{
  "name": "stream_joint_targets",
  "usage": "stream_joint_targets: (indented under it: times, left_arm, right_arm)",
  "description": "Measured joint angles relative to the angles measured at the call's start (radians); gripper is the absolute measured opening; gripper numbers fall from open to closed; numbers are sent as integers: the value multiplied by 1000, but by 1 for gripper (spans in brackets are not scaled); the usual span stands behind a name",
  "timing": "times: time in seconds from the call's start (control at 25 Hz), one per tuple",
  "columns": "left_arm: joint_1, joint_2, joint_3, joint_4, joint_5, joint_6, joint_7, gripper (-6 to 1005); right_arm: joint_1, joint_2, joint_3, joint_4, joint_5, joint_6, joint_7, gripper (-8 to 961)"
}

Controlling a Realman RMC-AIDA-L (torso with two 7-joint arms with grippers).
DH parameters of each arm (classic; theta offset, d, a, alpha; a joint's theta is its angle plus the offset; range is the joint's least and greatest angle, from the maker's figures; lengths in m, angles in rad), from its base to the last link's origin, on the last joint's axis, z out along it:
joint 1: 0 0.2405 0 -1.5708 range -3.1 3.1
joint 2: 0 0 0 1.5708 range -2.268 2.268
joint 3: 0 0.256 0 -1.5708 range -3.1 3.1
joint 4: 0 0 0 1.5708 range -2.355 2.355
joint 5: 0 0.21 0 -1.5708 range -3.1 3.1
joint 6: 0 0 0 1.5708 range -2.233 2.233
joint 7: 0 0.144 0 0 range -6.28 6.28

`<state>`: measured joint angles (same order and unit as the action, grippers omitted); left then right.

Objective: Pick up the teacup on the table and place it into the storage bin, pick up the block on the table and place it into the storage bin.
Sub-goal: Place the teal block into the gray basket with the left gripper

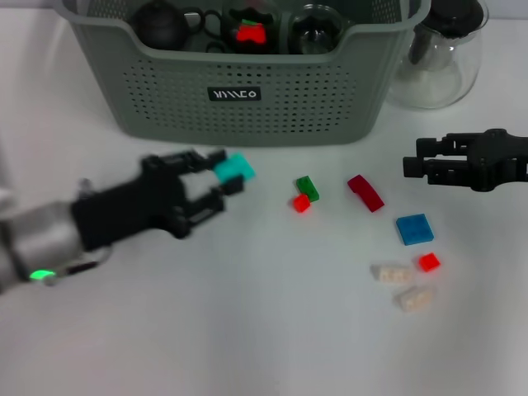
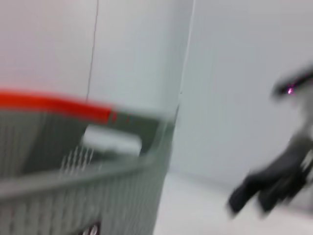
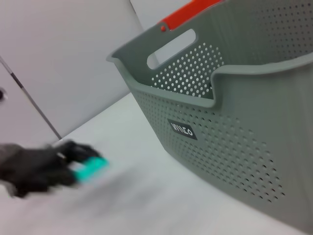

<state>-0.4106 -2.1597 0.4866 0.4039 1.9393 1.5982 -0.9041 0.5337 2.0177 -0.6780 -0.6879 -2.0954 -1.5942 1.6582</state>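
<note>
Storage bin (image 1: 247, 107) is positioned at the far centre of the table (image 1: 247, 330), its label side facing the robot; dark teaware and a red item are already seen inside it, so the teacup step is judged complete. 1 teal block (image 1: 233, 170) is pinched at the fingertips of the left gripper (image 1: 216, 178), just near of the bin's front wall and raised off the table, as the right wrist view confirms. The block is held at the tips so that it can be released cleanly over the rim. A lift over the front wall is judged to be the next requirement.

The right gripper (image 1: 417, 167) is parked at the right, near a clear glass pitcher (image 1: 441, 58); whether its fingers are spread cannot be told.

Loose pieces lie between the arms: green block (image 1: 308, 187), small red block (image 1: 301, 203), dark red curved piece (image 1: 365, 192), blue tile (image 1: 414, 228), and 2 beige bricks (image 1: 404, 285).
</note>
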Motion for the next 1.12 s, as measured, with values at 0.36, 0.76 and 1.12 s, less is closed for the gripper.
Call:
stream_joint_targets:
  times: [0.36,0.76,1.12]
  left_arm:
    - [-96,81,-108,286,-105,435,-608,456]
    - [-408,199,154,486,-8,-19,-1089,490]
    - [-544,138,519,430,366,-621,-1358,521]
  right_arm:
    - [6,3,-5,0,-1,7,-11,596]
    - [8,7,-5,0,-3,-2,-20,596]
    - [6,9,-5,1,-3,4,-21,595]
